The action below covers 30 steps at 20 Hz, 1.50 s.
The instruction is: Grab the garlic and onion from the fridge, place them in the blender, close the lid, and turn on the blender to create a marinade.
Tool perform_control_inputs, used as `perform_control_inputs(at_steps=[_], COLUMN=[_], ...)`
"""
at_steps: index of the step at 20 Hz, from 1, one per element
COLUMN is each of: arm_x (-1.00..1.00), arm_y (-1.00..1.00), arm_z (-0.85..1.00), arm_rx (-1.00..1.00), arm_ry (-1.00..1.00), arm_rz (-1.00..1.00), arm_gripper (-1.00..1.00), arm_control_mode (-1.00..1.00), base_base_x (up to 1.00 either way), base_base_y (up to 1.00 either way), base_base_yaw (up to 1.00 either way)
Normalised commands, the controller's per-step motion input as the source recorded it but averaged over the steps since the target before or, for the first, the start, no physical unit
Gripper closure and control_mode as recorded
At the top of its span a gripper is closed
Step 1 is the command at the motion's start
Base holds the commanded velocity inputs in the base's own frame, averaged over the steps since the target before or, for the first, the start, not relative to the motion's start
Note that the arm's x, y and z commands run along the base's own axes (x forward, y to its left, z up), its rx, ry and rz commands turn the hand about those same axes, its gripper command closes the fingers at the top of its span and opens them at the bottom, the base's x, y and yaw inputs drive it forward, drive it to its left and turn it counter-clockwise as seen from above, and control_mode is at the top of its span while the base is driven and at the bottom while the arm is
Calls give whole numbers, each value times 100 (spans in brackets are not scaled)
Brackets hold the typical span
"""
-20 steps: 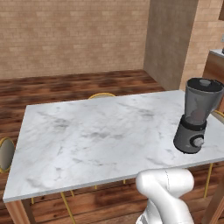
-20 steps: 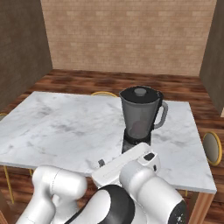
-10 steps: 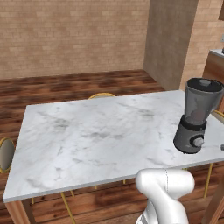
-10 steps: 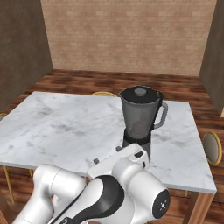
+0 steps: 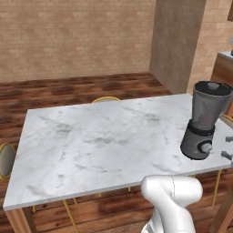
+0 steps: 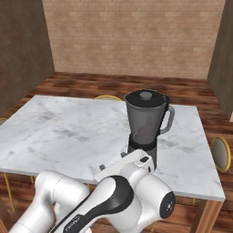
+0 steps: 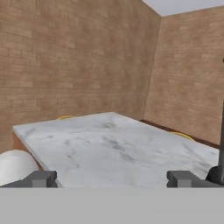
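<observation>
The blender (image 5: 201, 123) (image 6: 145, 123) stands near the marble table's (image 5: 100, 141) right end, a smoky jar on a dark round base with a silver knob (image 5: 207, 147). The black lid (image 6: 145, 96) (image 5: 211, 87) sits on the jar's mouth. A dim reddish shape, the onion (image 6: 144, 132), shows through the jar. My gripper (image 5: 227, 146) (image 6: 112, 161) hangs open and empty just beside the base, at knob height. In the hand view my gripper (image 7: 111, 178) has its fingertips (image 7: 41, 178) wide apart, with the base's dark edge (image 7: 216, 174) at far right. Garlic and fridge are out of view.
Yellow-framed chairs (image 5: 5, 159) (image 6: 220, 154) stand at the table's ends, and another chair (image 5: 107, 98) is tucked in at the far side. Brick walls and a dark wood floor surround the table. My white arm (image 6: 113, 200) rises at the table's near edge.
The hand has dropped and swung toward the blender base; its fingertips now show at the right edge of the left base view. The blender has not moved.
</observation>
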Motion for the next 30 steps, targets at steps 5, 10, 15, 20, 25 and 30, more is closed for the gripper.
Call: perform_control_inputs(at_steps=[5, 10, 15, 20, 25, 30], arm_x=[27, 22, 17, 8, 10, 17], arm_y=[0, -3, -4, -5, -11, -3], arm_z=[-11, -4, -16, -28, -11, 0], arm_rx=[2, 3, 1, 0, 1, 1], arm_ry=[0, 0, 0, 0, 0, 0], arm_rz=[2, 0, 0, 0, 0, 0], arm_gripper=[-100, -100, -100, -100, -100, -100], arm_control_mode=[-100, -100, -100, -100, -100, -100], base_base_x=[0, 0, 0, 0, 0, 0], base_base_y=[0, 0, 0, 0, 0, 0], base_base_yaw=[0, 0, 0, 0, 0, 0])
